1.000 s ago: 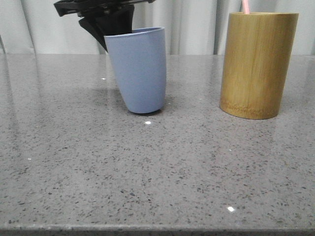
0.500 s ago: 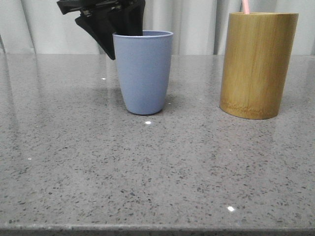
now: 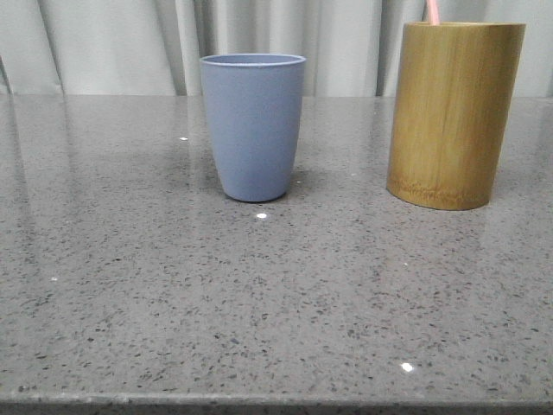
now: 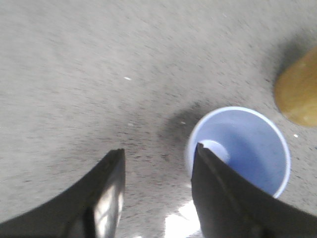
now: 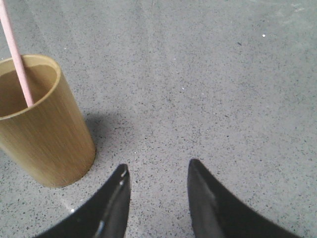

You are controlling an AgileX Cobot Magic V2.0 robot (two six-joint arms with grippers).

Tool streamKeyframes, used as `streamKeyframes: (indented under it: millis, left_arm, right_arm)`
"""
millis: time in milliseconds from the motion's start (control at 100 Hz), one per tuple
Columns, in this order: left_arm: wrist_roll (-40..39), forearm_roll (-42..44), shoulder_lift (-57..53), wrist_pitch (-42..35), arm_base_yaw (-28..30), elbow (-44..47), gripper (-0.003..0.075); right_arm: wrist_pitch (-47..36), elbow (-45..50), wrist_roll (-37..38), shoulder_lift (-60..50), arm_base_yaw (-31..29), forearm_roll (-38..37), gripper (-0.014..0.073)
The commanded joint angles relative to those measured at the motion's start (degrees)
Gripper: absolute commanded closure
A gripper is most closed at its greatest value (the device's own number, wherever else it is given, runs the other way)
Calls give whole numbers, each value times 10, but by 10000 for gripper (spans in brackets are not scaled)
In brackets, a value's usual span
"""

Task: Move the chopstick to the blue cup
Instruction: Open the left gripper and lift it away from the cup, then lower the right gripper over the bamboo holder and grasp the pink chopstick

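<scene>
The blue cup (image 3: 253,126) stands upright on the grey table, left of centre. A pale pink chopstick (image 3: 431,11) pokes out of the taller bamboo holder (image 3: 454,112) on the right. Neither gripper shows in the front view. In the left wrist view my left gripper (image 4: 159,154) hangs open above the table beside the blue cup (image 4: 246,146), which looks empty; one finger overlaps its rim in the picture. In the right wrist view my right gripper (image 5: 158,169) is open over bare table, apart from the bamboo holder (image 5: 42,124) with the chopstick (image 5: 16,57) leaning inside.
The grey speckled stone table (image 3: 259,303) stretches toward me, its front edge at the bottom of the front view. Pale curtains (image 3: 112,43) hang behind it. The bamboo holder (image 4: 298,94) also shows at the edge of the left wrist view.
My left gripper let go of the blue cup and rose out of the front view. The cup, tilted earlier, now stands upright a little further right.
</scene>
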Motion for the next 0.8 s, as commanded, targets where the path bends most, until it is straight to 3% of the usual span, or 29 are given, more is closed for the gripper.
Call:
streamKeyframes:
  millis: [0, 230, 460, 790]
  left_arm:
    - [-20, 33, -51, -30, -4, -4, 404]
    - [-51, 53, -140, -62, 13, 95, 404]
    - [-64, 53, -243, -90, 76, 213, 404]
    - [-64, 53, -394, -121, 128, 363, 404]
  right_arm:
    - [-43, -25, -4, 5, -1, 2, 291]
    - [-34, -37, -4, 5, -1, 14, 291]
    - [-28, -59, -4, 10, -1, 37, 291]
    - [-7, -124, -14, 96, 19, 66, 291]
